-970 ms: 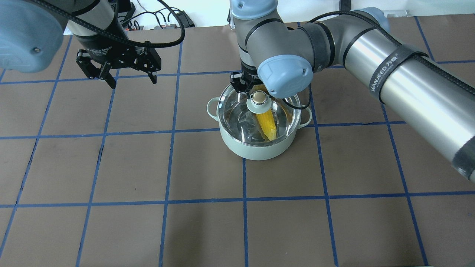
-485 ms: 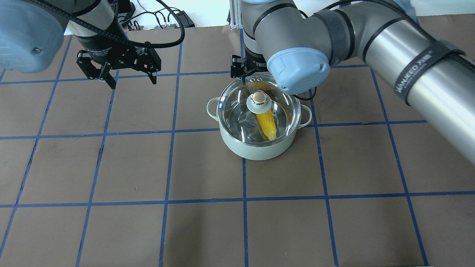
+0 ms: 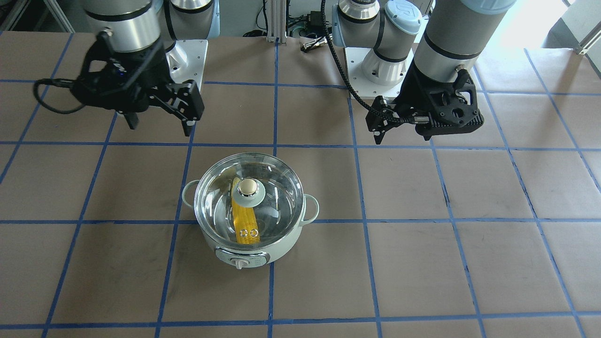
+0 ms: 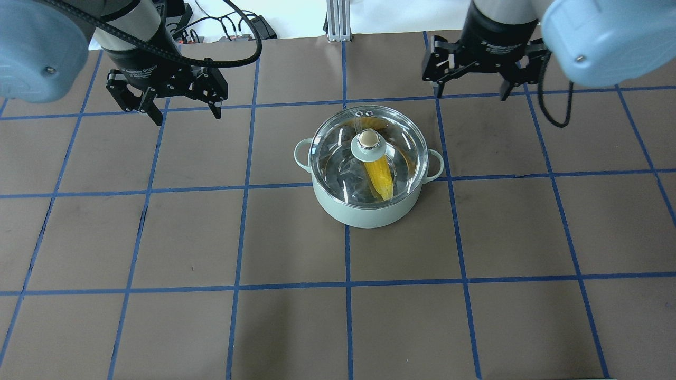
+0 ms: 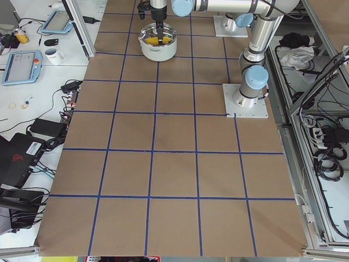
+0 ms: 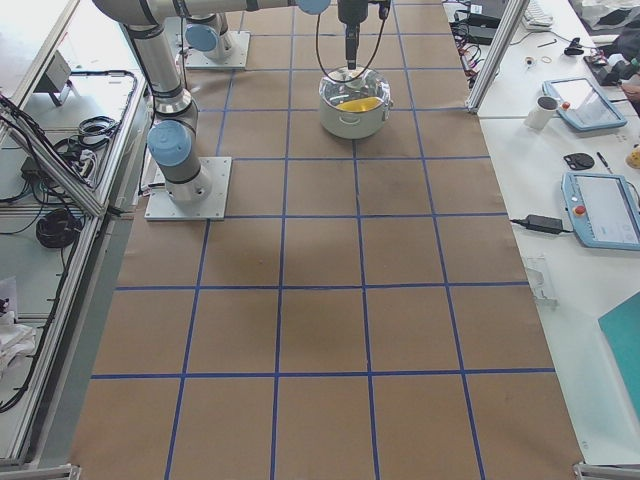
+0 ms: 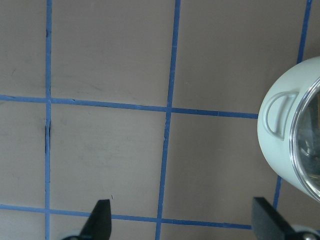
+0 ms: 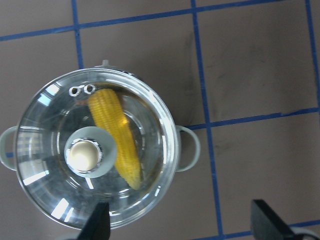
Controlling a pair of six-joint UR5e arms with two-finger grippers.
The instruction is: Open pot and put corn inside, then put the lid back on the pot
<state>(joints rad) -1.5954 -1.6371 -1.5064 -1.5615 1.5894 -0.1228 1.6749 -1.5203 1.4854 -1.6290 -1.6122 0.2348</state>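
Note:
The mint-green pot [image 4: 369, 211] stands mid-table with the clear glass lid [image 4: 338, 158] seated on its rim. The yellow corn [image 4: 381, 179] lies inside, seen through the glass under the gold knob [image 4: 368, 139]. In the right wrist view the lid [image 8: 45, 150] and the corn [image 8: 117, 135] sit just below the camera. My right gripper [image 4: 470, 92] is open and empty, beyond the pot and to its right. My left gripper [image 4: 187, 113] is open and empty, off to the pot's far left. The left wrist view shows only the pot's side [image 7: 280, 145].
The table is brown with a blue tape grid. Cables [image 4: 232, 31] and an aluminium post [image 4: 335, 21] stand at the far edge. Both arm bases [image 3: 385, 61] are bolted on the robot's side. Side tables hold tablets [image 6: 605, 205] and a mug [image 6: 545, 110].
My right arm has drawn away from over the lid, up and to the back right, with the gripper open. The lid stays on the pot. The left arm has not moved.

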